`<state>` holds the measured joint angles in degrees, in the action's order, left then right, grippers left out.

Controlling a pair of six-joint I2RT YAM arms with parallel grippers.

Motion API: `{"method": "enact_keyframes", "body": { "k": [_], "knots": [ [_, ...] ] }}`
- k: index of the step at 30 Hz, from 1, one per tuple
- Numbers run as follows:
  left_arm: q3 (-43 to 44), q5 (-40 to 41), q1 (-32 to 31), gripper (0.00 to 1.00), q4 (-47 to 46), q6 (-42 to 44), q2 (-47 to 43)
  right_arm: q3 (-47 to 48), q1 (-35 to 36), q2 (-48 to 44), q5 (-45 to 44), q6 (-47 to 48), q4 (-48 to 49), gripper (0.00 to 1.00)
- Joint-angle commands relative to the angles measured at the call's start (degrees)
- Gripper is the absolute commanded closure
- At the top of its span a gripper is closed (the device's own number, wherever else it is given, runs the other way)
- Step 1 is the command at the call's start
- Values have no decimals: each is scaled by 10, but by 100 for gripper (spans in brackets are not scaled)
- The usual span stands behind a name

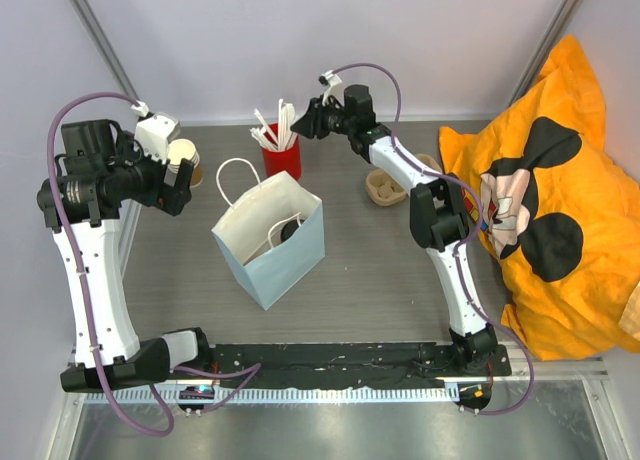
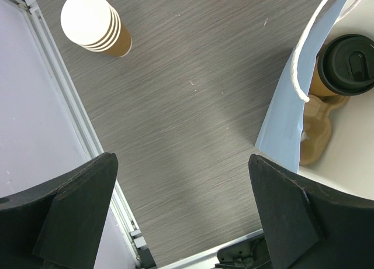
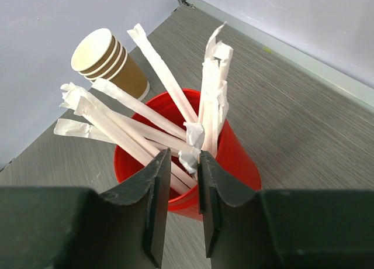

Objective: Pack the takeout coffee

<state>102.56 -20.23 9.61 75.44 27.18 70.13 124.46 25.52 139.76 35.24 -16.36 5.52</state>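
Above the red plastic cup (image 3: 236, 158), the right gripper (image 3: 183, 164) is closing among white paper-wrapped sticks (image 3: 193, 134); the left gripper (image 2: 181, 164) gapes wide.

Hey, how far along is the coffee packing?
Done: a lidded cup sits in its carrier inside the bag. In hand: the right gripper straddles a wrapped straw in the red cup; grip unclear. To do: probably straw into bag. The left gripper is open, empty.

Left fingers (image 1: 178, 192) hide, perhaps, part of the cup stack (image 1: 186, 160).
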Motion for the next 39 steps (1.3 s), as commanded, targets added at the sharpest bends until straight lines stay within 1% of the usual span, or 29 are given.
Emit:
{"method": "enact_keyframes", "body": {
  "k": [1,2,4,5,8,11,21,23,24,29,39],
  "knots": [
    [13,-17,5,0,-4,-7,0,35,8,-16,-9,21,9,70],
    [13,-17,5,0,-5,-8,1,35,8,-15,-11,26,8,73],
    [13,-19,5,0,-5,-9,1,36,8,-18,-15,30,2,75],
    [13,-20,5,0,-5,-10,1,34,9,-19,-15,33,1,79],
    [15,-24,6,0,-6,-12,1,31,9,-23,-17,39,-6,85],
    [16,-28,6,0,-5,-13,1,27,9,-29,-19,47,-9,89],
    [17,-40,7,0,-6,-15,-3,26,9,-70,-18,70,-52,90],
    [21,-45,7,0,-6,-17,-3,20,8,-91,-18,81,-52,90],
    [20,-48,7,0,-7,-18,-5,17,8,-99,-22,85,-73,90],
    [18,-56,6,0,-12,-21,-10,0,7,-141,-24,103,-93,90],
    [19,-67,7,0,-16,-26,-16,11,6,-150,-31,115,-111,90]
  ]
}}
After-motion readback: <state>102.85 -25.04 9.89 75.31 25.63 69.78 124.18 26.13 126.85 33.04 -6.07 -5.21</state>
